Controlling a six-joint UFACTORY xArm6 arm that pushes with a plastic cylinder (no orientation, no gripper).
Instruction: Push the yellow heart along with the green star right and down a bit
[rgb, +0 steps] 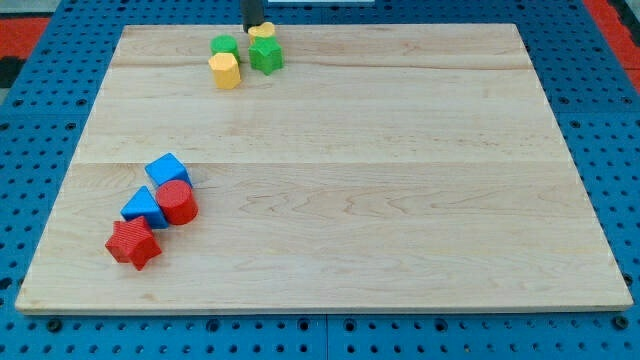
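Note:
The yellow heart (263, 32) lies near the board's top edge, left of centre, partly hidden behind the green star (266, 54), which touches it from below. My tip (253, 28) comes down from the view's top and sits just left of the yellow heart, touching or almost touching it. A second green block (224, 46) and a yellow hexagon-like block (225, 71) sit just left of the star, the yellow one below the green one.
The wooden board (400, 200) rests on a blue pegboard. At its lower left are a blue cube (167, 170), a red cylinder (178, 202), a blue triangular block (144, 208) and a red star (133, 243), clustered together.

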